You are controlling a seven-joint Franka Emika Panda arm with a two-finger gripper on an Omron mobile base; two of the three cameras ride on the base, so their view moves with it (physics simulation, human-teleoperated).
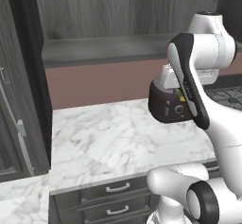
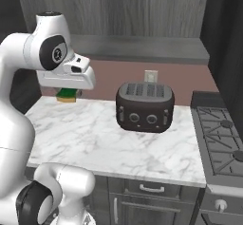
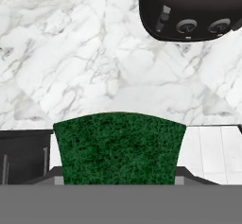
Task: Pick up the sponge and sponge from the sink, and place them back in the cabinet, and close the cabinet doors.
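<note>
My gripper (image 2: 67, 94) is shut on the sponge (image 2: 66, 96), which is dark green on top with a yellow base, and holds it above the left part of the marble counter (image 2: 95, 138). In the hand view the sponge (image 3: 118, 145) spans the lower middle, hiding most of the gripper (image 3: 118, 176). A sliver of the sponge (image 1: 181, 94) peeks out behind my arm. The cabinet's grey shelf (image 1: 104, 48) (image 2: 142, 46) lies open above and behind. One cabinet door (image 1: 23, 100) stands swung open at the left, another (image 2: 232, 39) at the right. The sink is out of view.
A dark toaster (image 2: 144, 106) (image 1: 170, 108) (image 3: 194, 15) stands on the counter just right of the held sponge. A stove (image 2: 220, 138) borders the counter on the right. Drawers with short handles (image 1: 116, 190) sit under the counter's front edge.
</note>
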